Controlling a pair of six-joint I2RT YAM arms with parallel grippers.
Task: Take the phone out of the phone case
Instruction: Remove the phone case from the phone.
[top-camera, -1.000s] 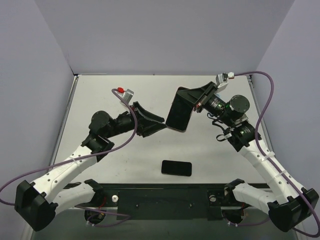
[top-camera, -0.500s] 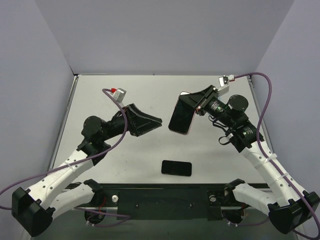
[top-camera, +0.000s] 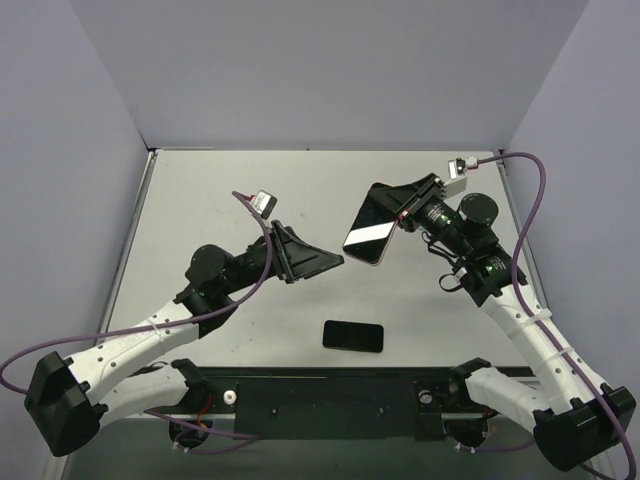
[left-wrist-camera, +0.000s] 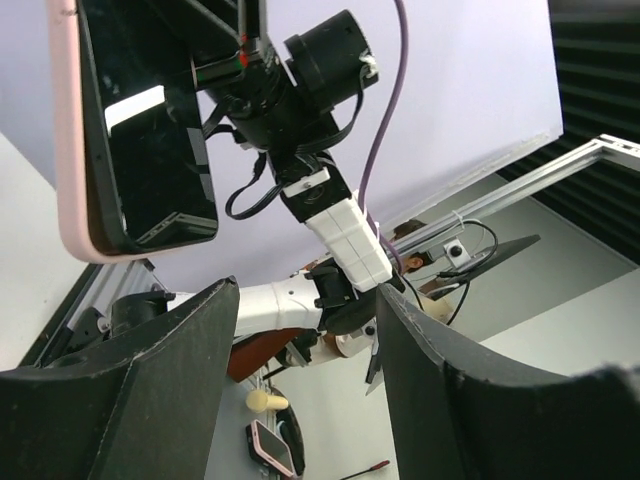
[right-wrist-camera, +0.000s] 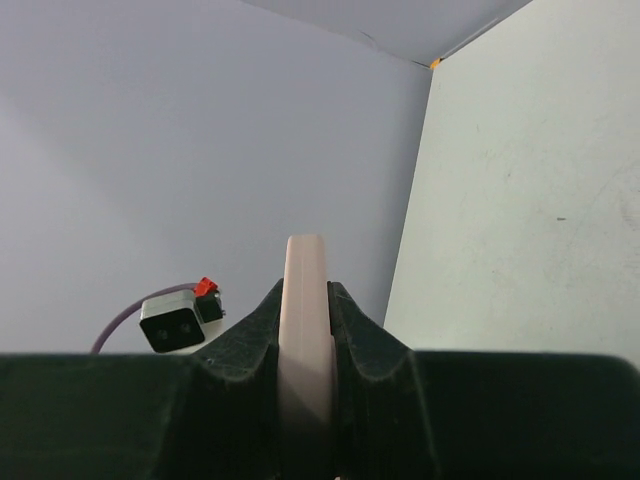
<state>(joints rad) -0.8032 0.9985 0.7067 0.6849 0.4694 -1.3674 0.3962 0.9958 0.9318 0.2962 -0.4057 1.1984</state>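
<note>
Grey table bears a black device; right hand pinches pink case, left hand spread.

Counter: pale grey, matte, a few scuffs. Plain lavender-grey walls close it in at the back and on both sides. A flat black rectangular slab lies on the counter near the front edge, long side parallel to the black rail just beside it. Small orange mark in the counter's far corner. Off-counter background: aluminium frame, small pink-edged item, too blurry to ID.
</note>
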